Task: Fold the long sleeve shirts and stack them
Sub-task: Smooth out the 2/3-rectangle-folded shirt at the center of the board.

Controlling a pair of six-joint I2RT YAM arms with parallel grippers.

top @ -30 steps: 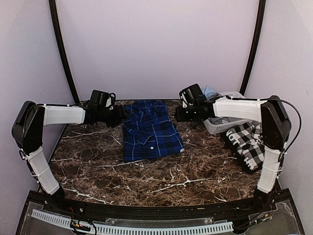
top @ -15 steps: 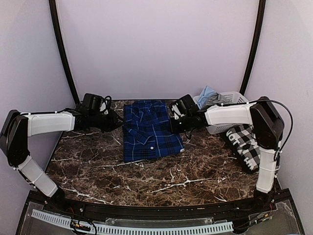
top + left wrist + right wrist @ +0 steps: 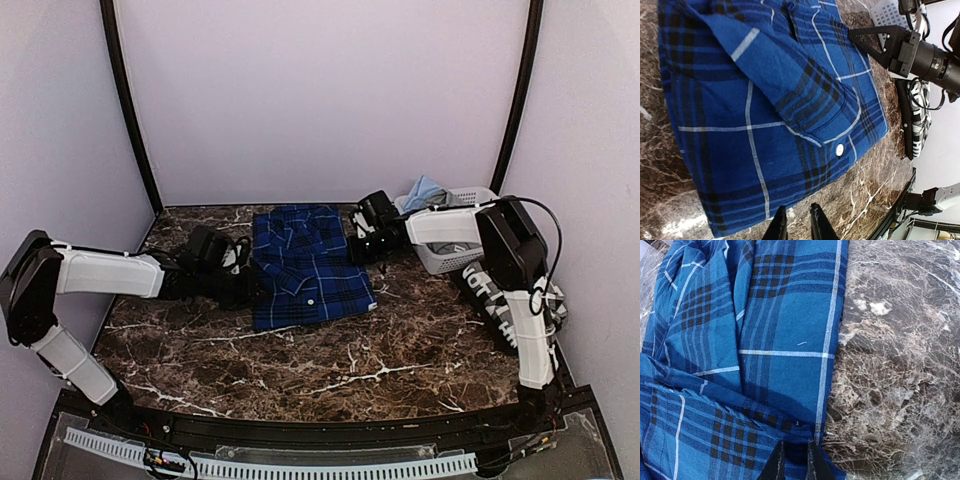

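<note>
While left gripper [image 3: 797, 214] hovers over blue shirt [image 3: 765, 100] | right gripper [image 3: 795, 449]: pinches opposite edge

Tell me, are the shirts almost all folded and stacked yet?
Not yet, maybe halfway. Done: the blue plaid shirt lies folded into a block in the middle. In hand: the left claw hovers empty over its near-left edge and the right claw pinches its far-right edge, perhaps for another fold. Left: the checked shirt lies apart on the right, partly hidden, so nothing is stacked.
</note>
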